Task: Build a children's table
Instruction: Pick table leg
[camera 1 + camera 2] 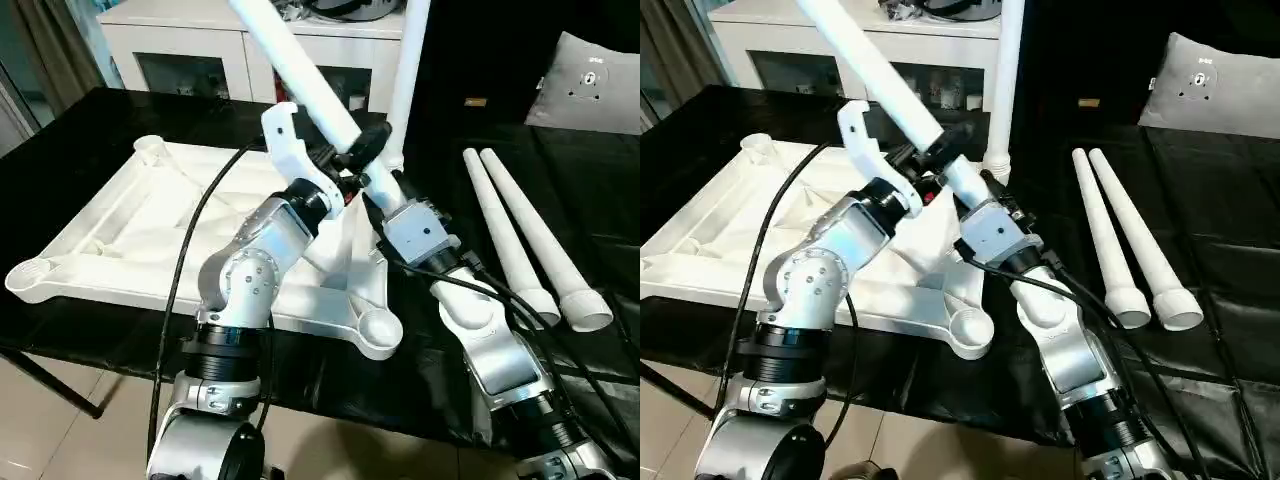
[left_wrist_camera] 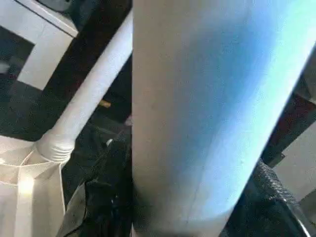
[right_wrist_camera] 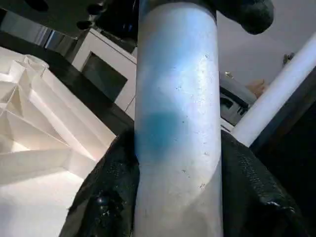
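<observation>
The children's table top (image 1: 120, 230) lies upside down on the black work surface, ribs and corner sockets facing up. One white leg (image 1: 408, 80) stands upright in its far right corner socket. A second leg (image 1: 290, 55) slants up to the far left above the top, held by both grippers. My left gripper (image 1: 362, 150) is shut around its lower part, with a black finger (image 2: 276, 197) on either side of it. Just below, my right gripper (image 1: 385, 195) is shut on the leg's thin end (image 3: 177, 123).
Two more white legs (image 1: 500, 230) (image 1: 545, 240) lie side by side on the black cover at the right. A white glass-doored cabinet (image 1: 180, 50) stands behind the table. A grey cushion (image 1: 590, 85) sits at the far right. The near right corner socket (image 1: 380, 330) is close to the work surface's front edge.
</observation>
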{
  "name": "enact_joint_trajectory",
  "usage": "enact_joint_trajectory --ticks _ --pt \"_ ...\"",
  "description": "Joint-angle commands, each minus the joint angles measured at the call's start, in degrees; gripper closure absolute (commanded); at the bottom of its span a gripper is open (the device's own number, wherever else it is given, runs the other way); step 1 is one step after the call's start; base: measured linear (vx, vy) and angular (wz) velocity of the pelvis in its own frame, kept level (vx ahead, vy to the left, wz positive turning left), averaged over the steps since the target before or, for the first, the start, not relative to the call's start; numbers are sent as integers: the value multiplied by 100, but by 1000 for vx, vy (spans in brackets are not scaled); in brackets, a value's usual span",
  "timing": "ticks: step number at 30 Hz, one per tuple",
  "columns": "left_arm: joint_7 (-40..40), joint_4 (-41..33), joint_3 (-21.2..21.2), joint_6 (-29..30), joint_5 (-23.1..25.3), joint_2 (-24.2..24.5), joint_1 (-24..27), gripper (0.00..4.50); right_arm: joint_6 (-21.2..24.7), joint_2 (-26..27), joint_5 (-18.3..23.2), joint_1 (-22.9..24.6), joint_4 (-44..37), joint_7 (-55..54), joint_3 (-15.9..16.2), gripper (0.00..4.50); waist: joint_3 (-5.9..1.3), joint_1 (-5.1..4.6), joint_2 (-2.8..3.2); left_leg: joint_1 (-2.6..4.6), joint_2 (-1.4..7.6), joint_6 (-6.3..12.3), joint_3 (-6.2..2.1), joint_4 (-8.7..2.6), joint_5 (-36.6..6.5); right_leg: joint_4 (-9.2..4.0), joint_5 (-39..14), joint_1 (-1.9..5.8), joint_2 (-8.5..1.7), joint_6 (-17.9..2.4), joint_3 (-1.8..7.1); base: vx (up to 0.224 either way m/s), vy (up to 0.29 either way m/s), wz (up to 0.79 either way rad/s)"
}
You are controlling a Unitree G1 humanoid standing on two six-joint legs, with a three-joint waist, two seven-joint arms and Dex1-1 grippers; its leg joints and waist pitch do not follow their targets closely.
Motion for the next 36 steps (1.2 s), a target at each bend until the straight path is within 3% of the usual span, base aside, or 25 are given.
enact_joint_trajectory --ticks 1,2,4,5,9,13,16,17,20,21,23,26,27,32,34,36 --pt "207 37 218 16 32 -253 -89 257 8 -1 13 -78 -2 -3 -45 266 -409 -29 -111 96 236 326 -99 -322 -819 -434 -429 263 -377 -1033 239 0 0 0" --pt "263 65 208 -36 76 -208 -102 257 15 4 6 -83 -1 1 -50 266 -409 -29 -115 96 235 327 -99 -322 -818 -435 -420 264 -378 -1029 241 0 0 0" --pt "-303 109 -874 -533 1339 655 -97 257 2 15 35 -74 4 18 -62 266 -409 -24 -114 94 242 376 -122 -339 -823 -463 -495 253 -373 -928 240 0 0 0" --pt "-303 109 -874 -533 1339 655 -97 257 2 15 35 -74 4 18 -62 266 -417 -18 -94 104 256 362 -124 -338 -843 -444 -607 245 -399 -835 251 0 0 0" --pt "-695 196 -1294 -742 1800 1101 -33 263 -40 29 124 -43 27 95 -64 266 -422 -24 -80 108 259 232 -116 -346 -784 -413 -282 255 -393 -968 251 0 0 0" --pt "-974 276 -1577 -1075 2182 1488 52 263 -119 60 258 25 92 188 -74 266 -415 -37 -66 110 255 195 -110 -354 -867 -414 -328 257 -400 -1023 250 0 0 0" --pt "-1159 151 -1441 -1271 1997 1445 144 263 -164 108 389 84 242 274 -58 266 -414 -54 -70 105 258 159 -111 -362 -935 -417 -373 264 -410 -1066 252 0 0 0" --pt "-1369 -105 -1265 -1277 1591 1246 239 263 -177 143 448 110 370 321 -28 266 -416 -59 -70 107 264 149 -107 -360 -922 -411 -325 266 -417 -1114 251 0 0 0" --pt "-1472 -361 -1110 -1137 1145 1018 350 263 -161 193 553 134 431 352 -33 266 -407 -89 -73 96 259 185 -103 -361 -955 -417 -294 273 -411 -1201 247 0 0 0" --pt "-1506 -576 -964 -918 686 790 473 263 -152 238 629 144 455 329 -68 266 -409 -100 -76 108 265 185 -89 -356 -973 -399 -305 271 -417 -1251 251 0 0 0" --pt "-1491 -666 -869 -838 369 622 582 263 -139 264 694 128 469 301 -95 266 -400 -107 -81 94 256 237 -98 -357 -992 -427 -385 270 -409 -1251 243 0 0 0" --pt "-1412 -623 -857 -874 298 569 654 263 -130 257 711 101 465 309 -92 266 -388 -123 -65 108 260 232 -105 -371 -1121 -456 -670 251 -399 -1154 245 0 0 0" --pt "-1305 -459 -904 -945 477 654 631 263 -108 249 712 76 428 325 -82 266 -387 -129 -71 107 265 207 -108 -379 -1148 -457 -698 249 -395 -1124 247 0 0 0" --pt "-1172 -215 -831 -993 770 767 522 263 -69 269 773 56 395 418 -93 266 -396 -136 -63 100 260 180 -113 -380 -1090 -444 -537 259 -397 -1079 251 0 0 0" --pt "-1128 -160 -702 -935 927 815 432 263 -13 358 1031 61 331 645 -166 210 -397 -145 -65 101 254 232 -108 -375 -1077 -445 -480 263 -394 -1085 254 0 0 0" --pt "-1044 -120 -605 -900 983 875 335 263 80 388 1258 74 235 858 -194 210 -404 -133 -38 103 268 243 -120 -374 -1041 -436 -436 263 -412 -1115 252 0 0 0"
